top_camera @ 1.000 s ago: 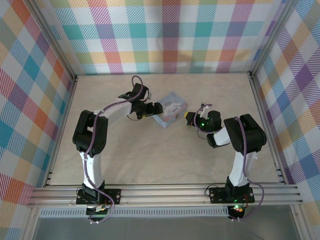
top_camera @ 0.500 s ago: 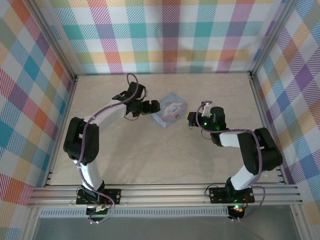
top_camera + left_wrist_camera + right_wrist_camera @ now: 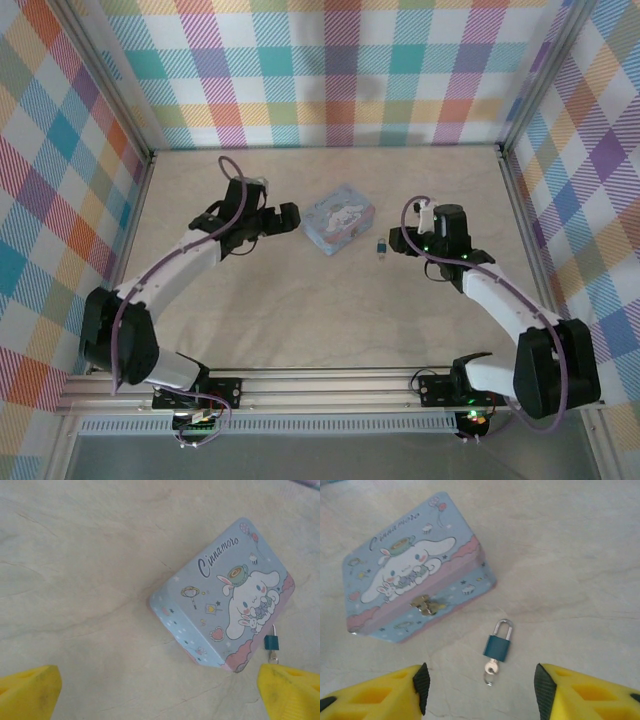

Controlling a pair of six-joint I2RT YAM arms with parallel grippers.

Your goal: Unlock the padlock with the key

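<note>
- Two grippers flank the light-blue tin box (image 3: 340, 220) on the table (image 3: 300, 300) in the top view. The left gripper (image 3: 292, 220) is just left of the box and apart from it, jaws spread. The right gripper (image 3: 402, 240) is on the other side, jaws parted and empty.
- Top view: the padlock (image 3: 382, 246) is a tiny dark teal speck on the table between the box and the right gripper, touching neither. The key is too small to make out here.
- Left wrist: yellow fingertips (image 3: 27, 695) sit at the two bottom corners, spread wide with nothing between them. The box lies flat, with a white cartoon character on its lid. The padlock lies just beside the box's lower right corner — a thin silver shackle on a teal body. Its lower end is blurred.
- Right wrist, clearest look: the padlock lies flat just in front of the box's clasp side, not touching it, shackle pointing toward the box. The key (image 3: 491, 669), silver with a small wire ring, sticks out of the bottom of the body. Whether the shackle is latched — cannot tell. The right fingers (image 3: 375, 692) are well apart and hold nothing.
</note>
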